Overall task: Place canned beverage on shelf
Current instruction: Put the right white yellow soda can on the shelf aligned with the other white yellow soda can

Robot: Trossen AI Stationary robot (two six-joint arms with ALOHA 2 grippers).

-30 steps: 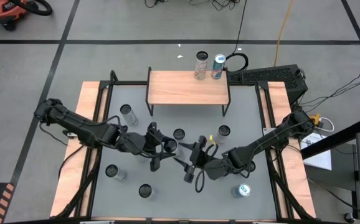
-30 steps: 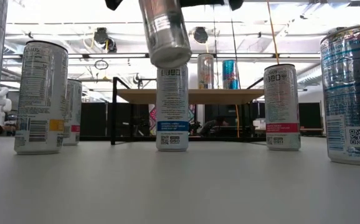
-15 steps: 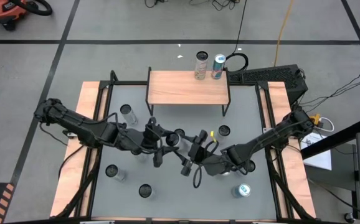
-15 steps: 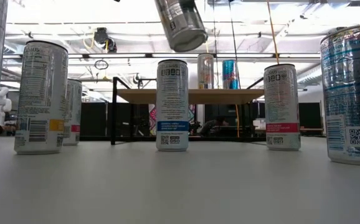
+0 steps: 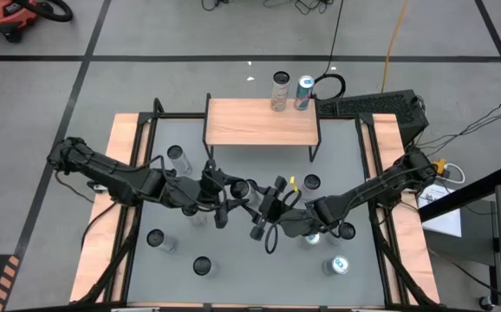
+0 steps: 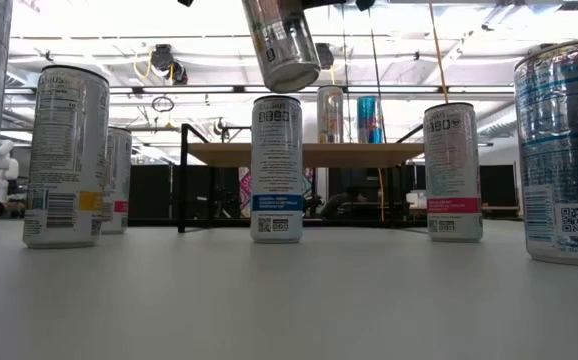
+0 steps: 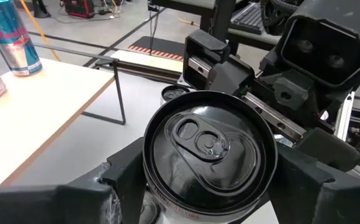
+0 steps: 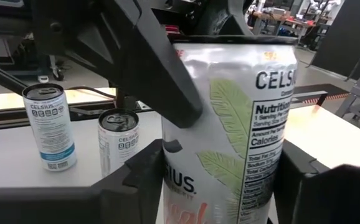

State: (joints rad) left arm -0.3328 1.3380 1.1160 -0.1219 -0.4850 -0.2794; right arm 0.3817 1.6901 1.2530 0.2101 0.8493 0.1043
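A silver Celsius can (image 5: 242,192) hangs tilted over the table's middle, between both grippers. My left gripper (image 5: 231,192) reaches in from the left and is shut on it. My right gripper (image 5: 263,206) reaches in from the right and closes on the same can (image 8: 230,124). In the low view the can's bottom (image 6: 287,72) hangs high above the table. The shelf (image 5: 262,121), a light wood top on black legs, stands at the table's far side. Two cans (image 5: 290,92) stand at its far right edge. My left gripper pinches the can's side wall just under its top rim (image 7: 152,177) between its two fingers (image 7: 99,193), which lie across the can. The can is lifted clear of the table and tilted, its lid (image 7: 208,143) facing the wrist. My right gripper has the can's printed body (image 8: 186,180) between its two fingers (image 8: 136,174), one on each side, lying across the can. The fingers come nearly level from the table's right. The can hangs clear of the table.
Several more cans stand on the grey table: at far left (image 5: 178,156), near left (image 5: 157,238), near middle (image 5: 201,265), near right (image 5: 337,264) and by the shelf's right leg (image 5: 311,183). One can (image 6: 276,165) stands right under the held one.
My right gripper has moved toward the table's far left up to the held can, and its fingers now stand on both sides of it. My left gripper has tipped the can more and raised it a little; it stays clear of the table.
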